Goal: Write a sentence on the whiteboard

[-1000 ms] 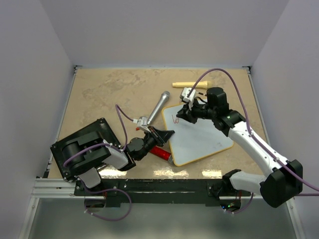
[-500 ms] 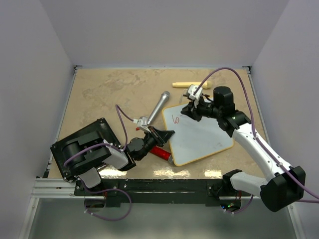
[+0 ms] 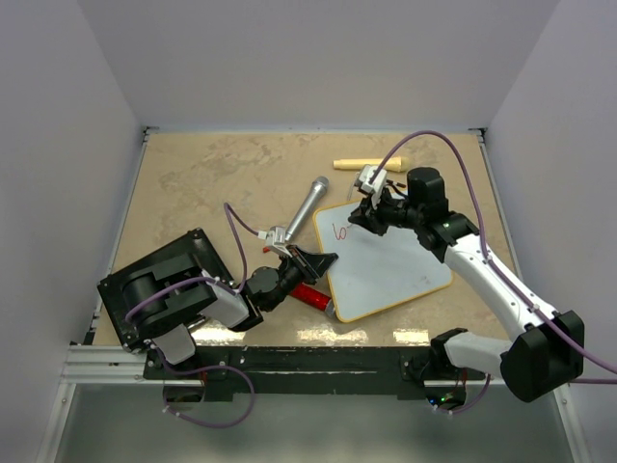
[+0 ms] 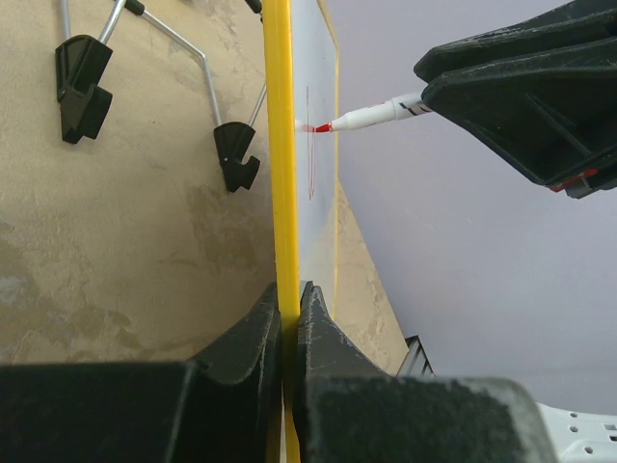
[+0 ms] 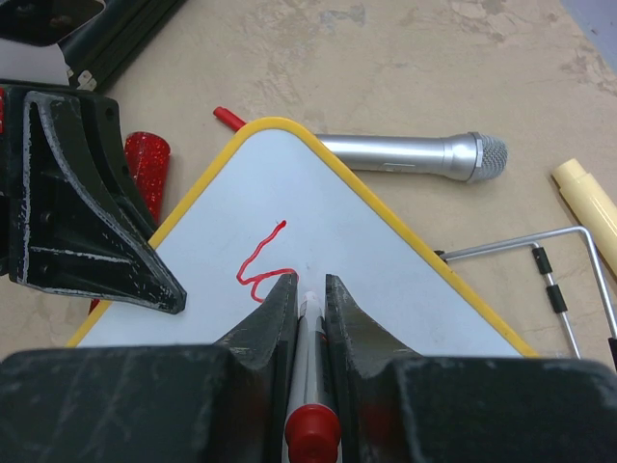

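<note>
We see the small glossy white board with a thin yellow frame (image 3: 390, 275) held up above the beige table (image 3: 193, 183), right of its middle. Our left gripper (image 4: 286, 297) is pinched narrow on the frame at the board's left edge. Our right gripper (image 5: 308, 285) is clamped on a white marker with a red tip (image 4: 371, 116), which touches the board's far left corner beside the red squiggled strokes (image 5: 260, 265). A silver microphone (image 3: 307, 205) lies just beyond that corner.

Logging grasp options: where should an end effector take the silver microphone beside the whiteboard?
Probably the microphone handle near its head, from straight above, fingers across it: it lies flat, that stretch is a slim straight cylinder away from the whiteboard corner; the mesh head is rounded.
</note>
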